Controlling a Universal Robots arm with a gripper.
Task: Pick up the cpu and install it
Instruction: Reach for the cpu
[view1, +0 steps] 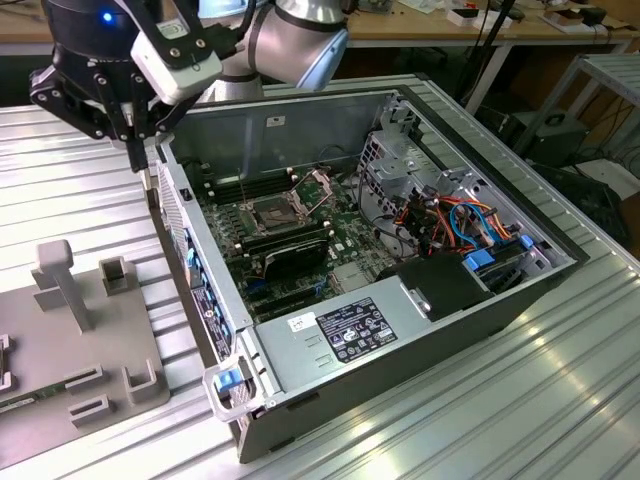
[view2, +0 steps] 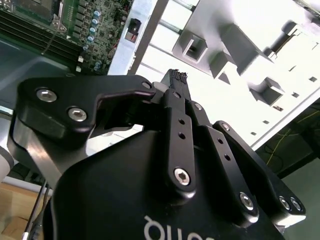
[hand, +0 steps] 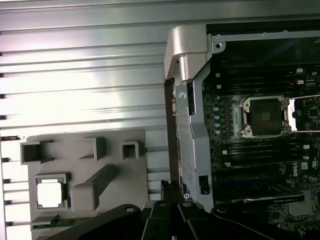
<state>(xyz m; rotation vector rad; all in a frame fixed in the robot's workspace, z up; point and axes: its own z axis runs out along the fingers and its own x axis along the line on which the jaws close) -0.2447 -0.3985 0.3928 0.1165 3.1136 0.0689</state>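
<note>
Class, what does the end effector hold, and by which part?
Nothing: the end effector is empty; the cpu lies in the grey tray.

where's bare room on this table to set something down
Bare ribbed table on the exterior view's right of the computer case, and beyond the grey tray, toward the gripper. Crowded: inside the case, and the narrow strip between tray and case.

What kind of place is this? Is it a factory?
More likely a robotics lab or workshop: a robot arm hangs over a ribbed metal table, an opened computer case lies on it, and a wooden workbench stands behind.
</note>
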